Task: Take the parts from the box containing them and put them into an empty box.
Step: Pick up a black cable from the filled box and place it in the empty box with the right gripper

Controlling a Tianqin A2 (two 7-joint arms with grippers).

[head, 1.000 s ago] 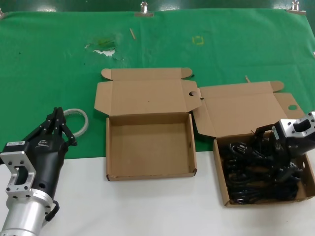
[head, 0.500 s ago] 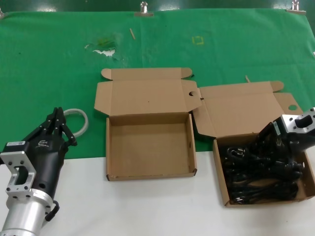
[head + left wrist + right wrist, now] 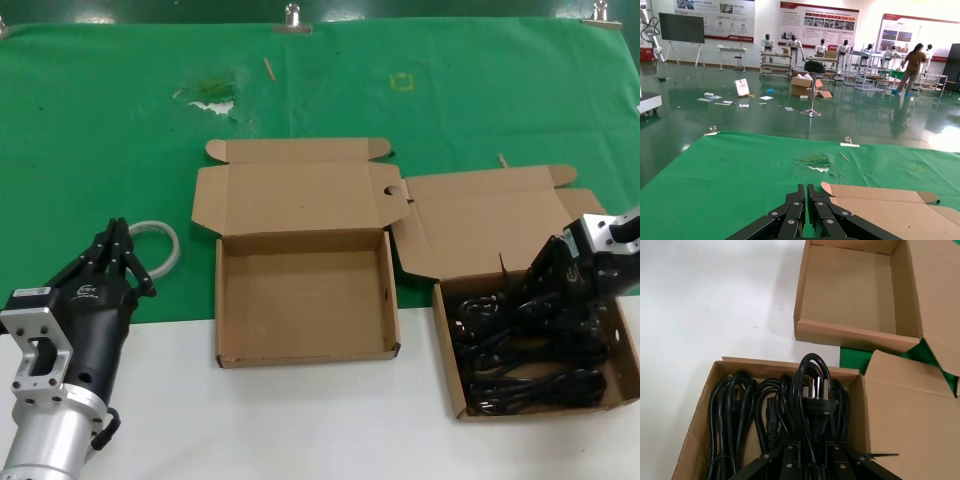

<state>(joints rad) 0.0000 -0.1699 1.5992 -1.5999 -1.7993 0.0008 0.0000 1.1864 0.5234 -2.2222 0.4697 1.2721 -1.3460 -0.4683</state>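
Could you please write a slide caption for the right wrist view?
Right gripper closed on a black cord in the full box, empty box beyond.

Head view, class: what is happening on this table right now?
The right gripper is down in the askew box full of black power cords. In the right wrist view its fingers are closed on one looped cord with its plug showing. The empty box sits squarely in the middle, its floor bare. The left gripper waits shut at the table's left, beside a pale ring of tape.
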